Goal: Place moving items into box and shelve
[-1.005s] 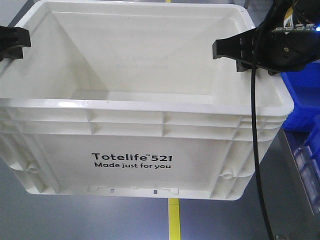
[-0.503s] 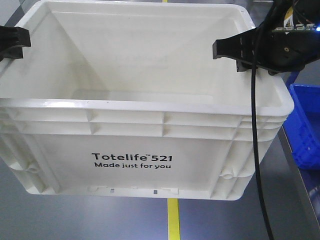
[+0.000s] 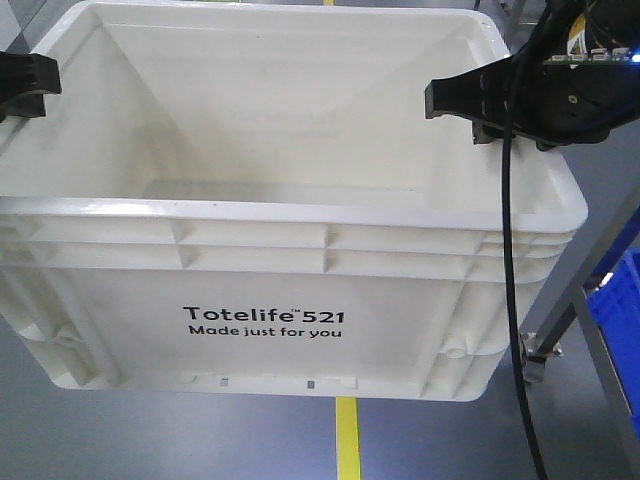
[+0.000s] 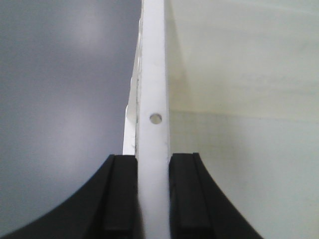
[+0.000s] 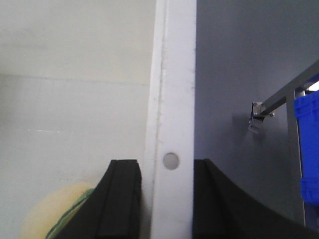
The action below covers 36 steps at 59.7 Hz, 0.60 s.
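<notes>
Holding: box [image 3: 260, 320] hangs between the two arms, upright and near level by my read. Grey floor and the yellow floor line [image 3: 347, 440] show beneath it.
Contents: pale yellow plush fruit [image 5: 47, 214] lies on the box floor just inside the right wall. The pinkish-brown fruit is not visible in any view.
Left pincer: left gripper [image 4: 152, 169] is closed to wall thickness on the left rim, one pad on each face, nothing else in it.
Right pincer: right gripper [image 5: 167, 174] is clamped the same way on the right rim.
Risk, slip: you have a big tote on two narrow pinches over smooth plastic. A jerk of the base or uneven arm height could slide a rim out of the pads.
Risk, flex: if the arms drift apart or together, the thin walls would likely bow and the hold loosen.
Risk, collision: metal frame [image 3: 578, 280] and its bracket [image 3: 535, 355] sit just beside the box's right front corner. A swing to the right would clip them.
Risk, snag: black cable [image 3: 508, 300] drapes across that same corner and could catch on the bracket.
Risk, load: the fruit can roll and shift weight. Minor.
Hidden: the near wall blocks the box floor in the front view. The left gripper is cut off at the picture edge there. The blue bin [image 3: 622, 300] and the frame are cropped, so you can't tell where the shelf surface is. The wrist views don't show how far the pads reach below the rim.
</notes>
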{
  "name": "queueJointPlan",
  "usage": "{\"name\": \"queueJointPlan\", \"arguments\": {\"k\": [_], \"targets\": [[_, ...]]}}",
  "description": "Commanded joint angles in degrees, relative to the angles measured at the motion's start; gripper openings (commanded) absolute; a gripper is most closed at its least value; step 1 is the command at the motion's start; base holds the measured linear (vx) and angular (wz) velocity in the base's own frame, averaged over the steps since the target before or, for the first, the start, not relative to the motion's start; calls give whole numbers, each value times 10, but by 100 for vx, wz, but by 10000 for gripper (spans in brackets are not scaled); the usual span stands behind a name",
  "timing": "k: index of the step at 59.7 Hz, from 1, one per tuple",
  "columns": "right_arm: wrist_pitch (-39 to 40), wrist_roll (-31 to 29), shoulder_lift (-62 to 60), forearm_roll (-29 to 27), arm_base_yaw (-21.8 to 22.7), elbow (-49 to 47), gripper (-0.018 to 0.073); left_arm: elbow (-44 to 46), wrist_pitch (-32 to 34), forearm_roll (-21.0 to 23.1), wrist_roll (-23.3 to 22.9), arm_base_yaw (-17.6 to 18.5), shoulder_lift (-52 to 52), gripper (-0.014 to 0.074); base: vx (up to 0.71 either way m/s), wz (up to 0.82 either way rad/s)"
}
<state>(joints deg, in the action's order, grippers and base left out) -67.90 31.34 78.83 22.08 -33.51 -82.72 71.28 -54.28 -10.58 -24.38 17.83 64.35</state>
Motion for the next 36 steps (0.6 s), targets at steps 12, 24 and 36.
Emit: {"name": "queueJointPlan", "arguments": {"k": [12, 24, 36], "targets": [[42, -8, -26, 62, 2, -22, 137, 25, 69, -29, 2, 2, -20, 158, 48, -5], [42, -8, -26, 63, 2, -22, 137, 25, 69, -29, 2, 2, -20, 158, 48, -7], [42, -8, -26, 62, 2, -22, 137, 25, 69, -29, 2, 2, -20, 158, 47, -7]]}}
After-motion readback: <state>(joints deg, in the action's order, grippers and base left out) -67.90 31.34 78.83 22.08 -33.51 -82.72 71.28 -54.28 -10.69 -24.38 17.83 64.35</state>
